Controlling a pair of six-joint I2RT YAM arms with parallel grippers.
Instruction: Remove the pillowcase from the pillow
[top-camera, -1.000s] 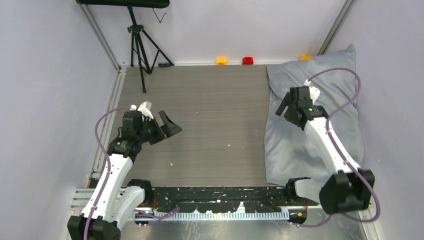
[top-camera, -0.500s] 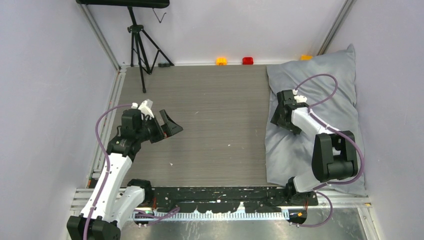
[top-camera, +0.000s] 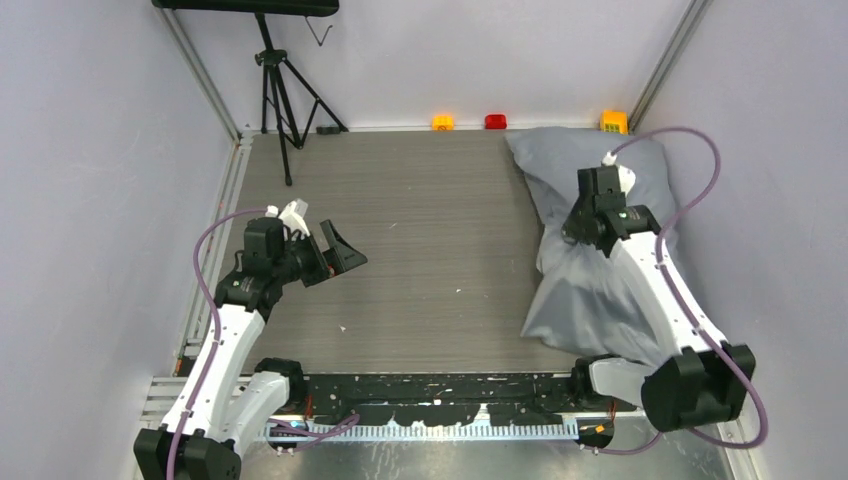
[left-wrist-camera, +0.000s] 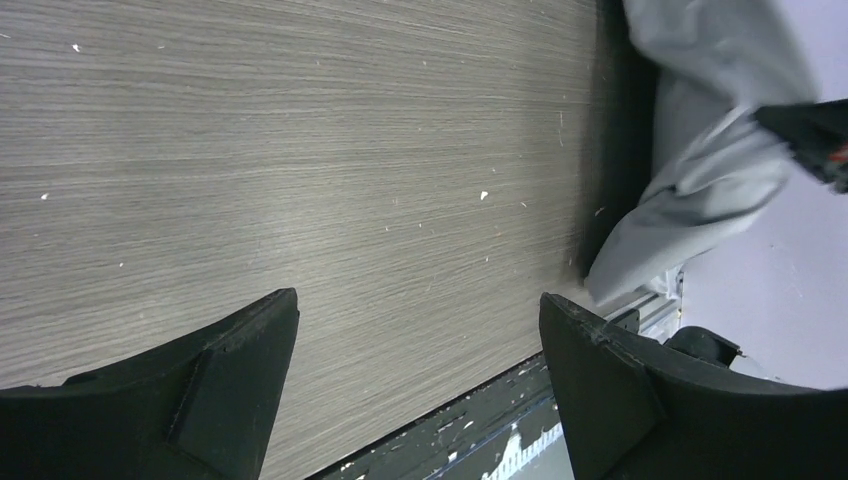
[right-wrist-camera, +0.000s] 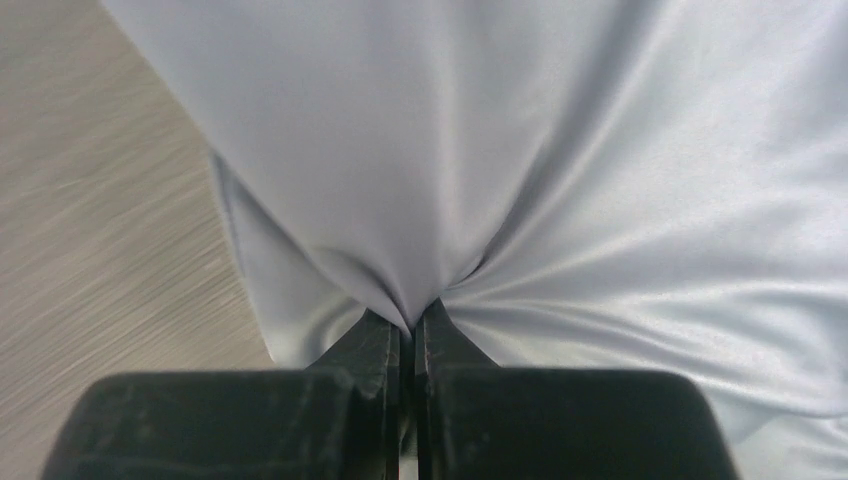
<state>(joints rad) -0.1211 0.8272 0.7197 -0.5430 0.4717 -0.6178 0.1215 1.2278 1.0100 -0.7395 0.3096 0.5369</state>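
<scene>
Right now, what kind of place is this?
Probably a robotics lab test cell: the left arm and right arm are bolted to a wood-grain table, boxed in by plain walls, with a tripod in the far corner.

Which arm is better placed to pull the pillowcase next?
Right. The right gripper is shut on a pinch of the pillowcase, with fabric bunching at its fingertips. The left gripper is open above the table, well apart from the fabric.
</scene>
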